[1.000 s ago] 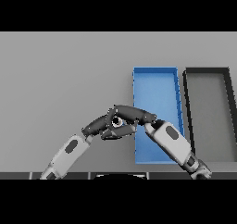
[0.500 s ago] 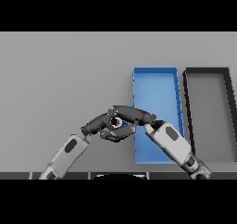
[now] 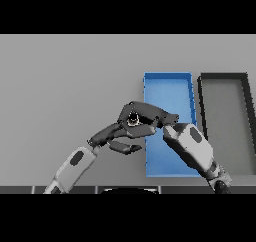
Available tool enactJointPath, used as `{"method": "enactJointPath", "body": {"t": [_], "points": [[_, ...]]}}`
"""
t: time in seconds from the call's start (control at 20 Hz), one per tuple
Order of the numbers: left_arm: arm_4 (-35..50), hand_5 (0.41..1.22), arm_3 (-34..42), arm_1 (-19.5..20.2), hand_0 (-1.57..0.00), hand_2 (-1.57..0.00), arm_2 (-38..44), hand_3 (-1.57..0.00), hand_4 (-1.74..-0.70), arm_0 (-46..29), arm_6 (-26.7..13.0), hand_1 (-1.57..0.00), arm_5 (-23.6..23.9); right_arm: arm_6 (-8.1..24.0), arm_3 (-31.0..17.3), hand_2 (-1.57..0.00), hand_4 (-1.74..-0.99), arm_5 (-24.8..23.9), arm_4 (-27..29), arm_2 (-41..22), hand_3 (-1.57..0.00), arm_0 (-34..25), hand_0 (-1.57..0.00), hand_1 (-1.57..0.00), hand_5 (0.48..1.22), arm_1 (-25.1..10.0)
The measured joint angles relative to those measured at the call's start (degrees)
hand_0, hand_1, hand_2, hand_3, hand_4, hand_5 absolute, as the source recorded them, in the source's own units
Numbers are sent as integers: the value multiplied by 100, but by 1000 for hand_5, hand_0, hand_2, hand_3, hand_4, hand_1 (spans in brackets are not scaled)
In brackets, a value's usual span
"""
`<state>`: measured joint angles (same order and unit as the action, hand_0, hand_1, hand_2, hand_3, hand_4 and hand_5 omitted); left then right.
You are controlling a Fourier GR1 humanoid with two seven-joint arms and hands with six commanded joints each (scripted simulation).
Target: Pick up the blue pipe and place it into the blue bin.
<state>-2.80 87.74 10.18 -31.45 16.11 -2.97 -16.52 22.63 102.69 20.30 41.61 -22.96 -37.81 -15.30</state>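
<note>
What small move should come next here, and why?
Probably carry the right hand a little further right and over the blue bin before letting go. Its fingers are curled around a small round object, seemingly the pipe, and sit at the bin's left wall rather than over its floor. The left hand rests just beneath with fingers extended. The dark bin lies further right.

A dark bin (image 3: 223,81) sits on the grey table (image 3: 65,86); long, open-topped, at the far right.

White-grey arms, dark left hand (image 3: 112,135), right hand (image 3: 145,117)
</note>
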Motion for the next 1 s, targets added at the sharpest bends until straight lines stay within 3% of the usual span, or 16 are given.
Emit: {"method": "enactJointPath", "body": {"t": [0.1, 0.25, 0.35, 0.55, 0.75, 0.9, 1.0], "points": [[-15, 503, -16, -17, -1, -1, -24, -1, -920, -3, -60, -1, -4, 312, -27, -1571, -1689, -424, 574, 234, -1571, -411, -1571, -1571, 1171, -95], [-53, 503, 51, -71, 0, 0, -94, 0, -915, -63, -170, 0, 41, 357, -83, -1571, -1714, -767, 1313, 716, -1571, -1156, -1571, -1571, 1134, -356], [-29, 502, 85, 103, 0, 0, -16, 0, -908, -95, 55, 0, -14, 146, -394, -1571, -1724, -841, 1237, 1060, -1571, -1652, -1571, -1571, 1117, -598], [-10, 491, 194, 100, 1, 1, -47, 1, -907, -137, -10, 1, -23, 74, -1193, -1571, -1734, -1218, 793, 1538, -1571, -2265, -1571, -1571, 1127, -898], [122, 487, 258, 134, 1, 1, 48, 1, -910, -116, -121, 1, -53, 199, -2253, -1571, -1738, -1204, 182, 1867, -1571, -2192, -1571, -1571, 1129, -1177], [136, 489, 296, 118, 1, 1, 26, 1, -898, -188, -187, 1, -45, 322, -2585, -1571, -1740, -1297, -78, 2004, -1571, -1667, -1571, -1571, 1117, -1159], [49, 483, 220, 75, 1, 1, 9, 1, -894, -97, -193, 1, -8, 491, -2512, -1571, -1740, -1353, -191, 2024, -1571, -1208, -1571, -1571, 1122, -1150]]}}
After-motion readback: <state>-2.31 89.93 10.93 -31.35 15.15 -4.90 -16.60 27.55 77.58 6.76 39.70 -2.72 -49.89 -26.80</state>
